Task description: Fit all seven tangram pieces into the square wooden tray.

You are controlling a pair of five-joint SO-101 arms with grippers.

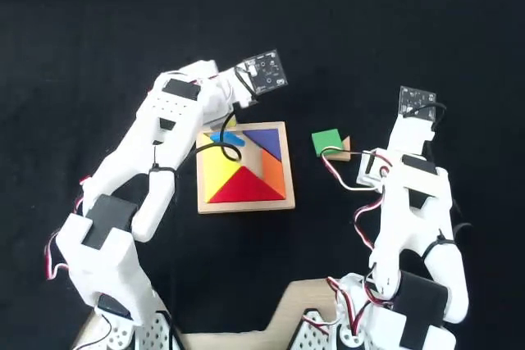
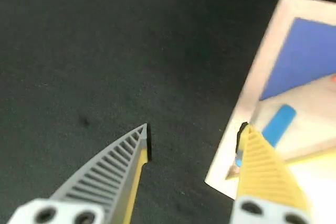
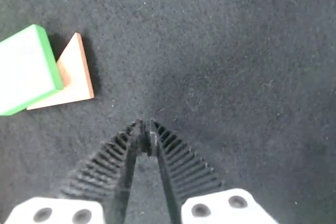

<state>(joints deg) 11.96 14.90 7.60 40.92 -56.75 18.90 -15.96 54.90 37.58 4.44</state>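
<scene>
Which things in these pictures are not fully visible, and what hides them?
High view: the left arm covers the tray's far-left corner and any pieces there.
Right wrist view: the picture's edge cuts off the green square, which hides part of the triangle.

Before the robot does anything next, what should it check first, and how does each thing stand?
1. All pieces inside the square wooden tray: not ok. The green square piece and the small orange triangle lie on the black cloth, touching each other.
2. Right gripper free for a pick: ok. It is shut and empty, apart from both pieces.
3. Left gripper empty: ok. It is open, with one finger over the tray's rim.
4. Light blue piece seated flat: cannot tell.
5. Room left for two pieces: cannot tell. The left arm covers a tray corner.
</scene>
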